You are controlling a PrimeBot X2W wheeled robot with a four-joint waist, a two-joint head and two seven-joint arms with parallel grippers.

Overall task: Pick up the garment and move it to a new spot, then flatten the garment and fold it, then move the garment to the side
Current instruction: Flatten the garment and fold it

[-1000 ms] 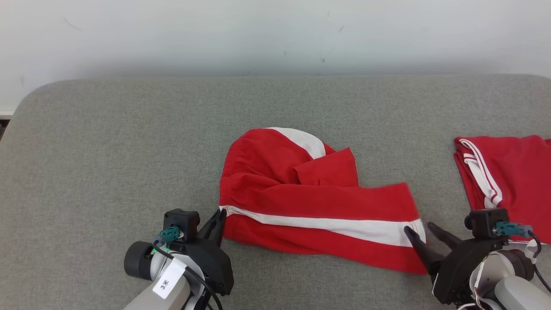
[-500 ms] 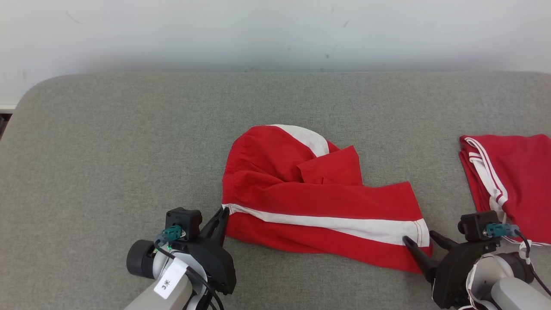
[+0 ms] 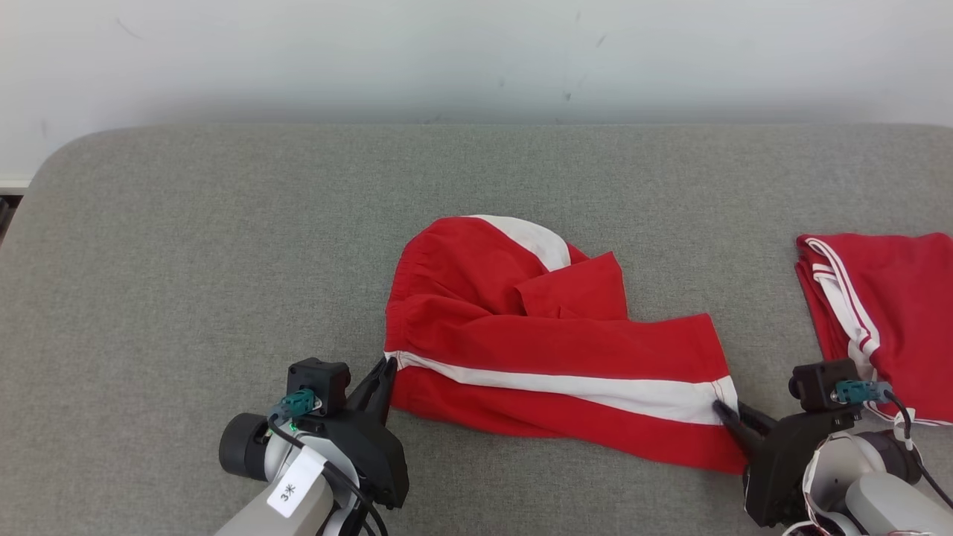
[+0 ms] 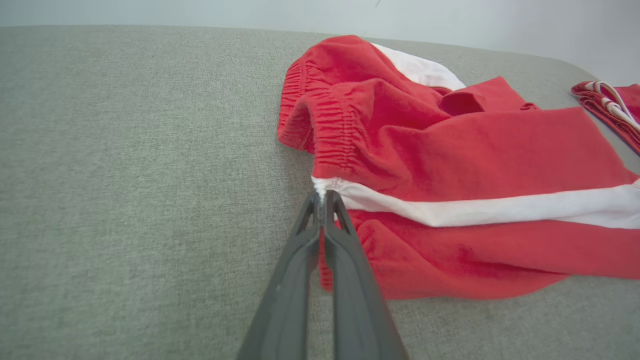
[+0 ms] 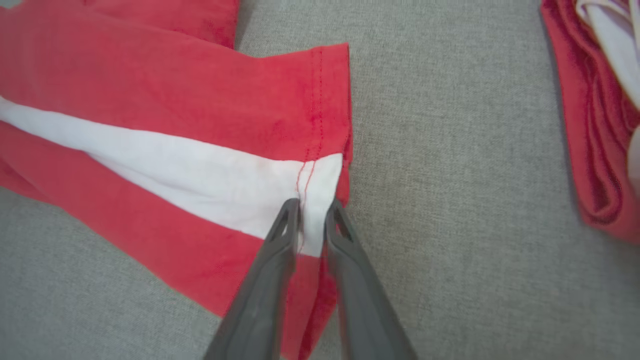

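At the pad's near edge, the left gripper is pressing its fingers together on the shorts, pinching the end of the white stripe where it meets the waistband. The left wrist view is showing that nip plainly, along with the waistband's gathers, while the head view is giving just dark tips against the cloth. Toward the pad's near right, the right gripper is pinching the hem. Its wrist view is showing a tuck of white cloth squeezed in the narrow gap between the fingers, and red stitching that the head view is blurring out.

The right fingers are covering part of the white stripe at the hem. The shorts' far leg is lying under a folded flap, so its shape is hard to read. A pile of red and white cloth at the pad's right edge is running out of frame.

The shorts are lying in the middle of the pad, nearer its front than its back. They are looking red and rumpled, with one leg stretching flat across, the stripe running its length, and a second white patch curving at the far side. Beyond the pad's far edge a pale wall is rising.
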